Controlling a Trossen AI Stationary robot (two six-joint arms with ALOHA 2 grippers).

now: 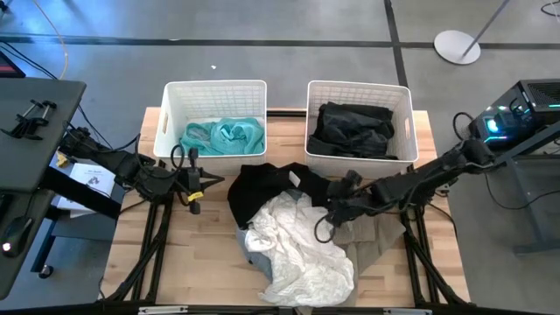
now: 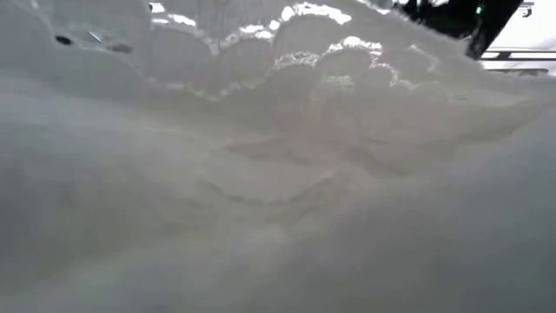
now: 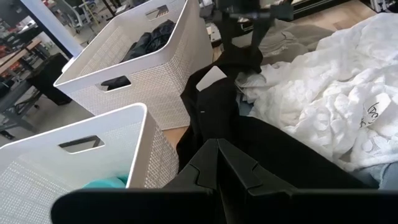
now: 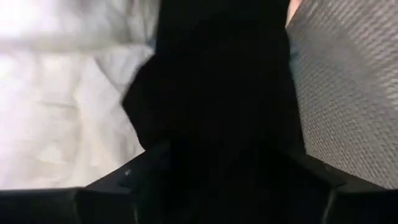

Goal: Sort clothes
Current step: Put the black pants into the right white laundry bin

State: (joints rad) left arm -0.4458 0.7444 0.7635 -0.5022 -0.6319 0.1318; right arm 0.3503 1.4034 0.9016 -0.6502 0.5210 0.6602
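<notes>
A: Right gripper (image 1: pixel 325 229), seen from above: low over the heap in the middle of the table (image 1: pixel 184 262), at the seam where the white garment (image 1: pixel 293 249) meets the black garment (image 1: pixel 258 188). Its own wrist camera shows only dark cloth close up between pale fabric on one side and grey weave on the other, but the fingers stand apart and pinch nothing yet.

B: And the left gripper (image 1: pixel 194 185)?

A: Fingers together, holding nothing, parked over bare wood just in front of the left basket (image 1: pixel 214 92).

B: Count of baskets?

A: Two white lattice baskets along the far edge of the table. The left one holds one teal garment (image 1: pixel 223 136); the right basket (image 1: pixel 359 92) holds black clothes (image 1: pixel 354 129), bunched too tightly to count.

B: Loose items on the table?

A: Four can be told apart: the black one, the white one lying partly under it, a beige garment (image 1: pixel 372 241) under the right arm, and a sliver of light blue denim (image 1: pixel 254 255) at the white one's edge. The low camera shows little but white fabric (image 2: pixel 278 174).
</notes>
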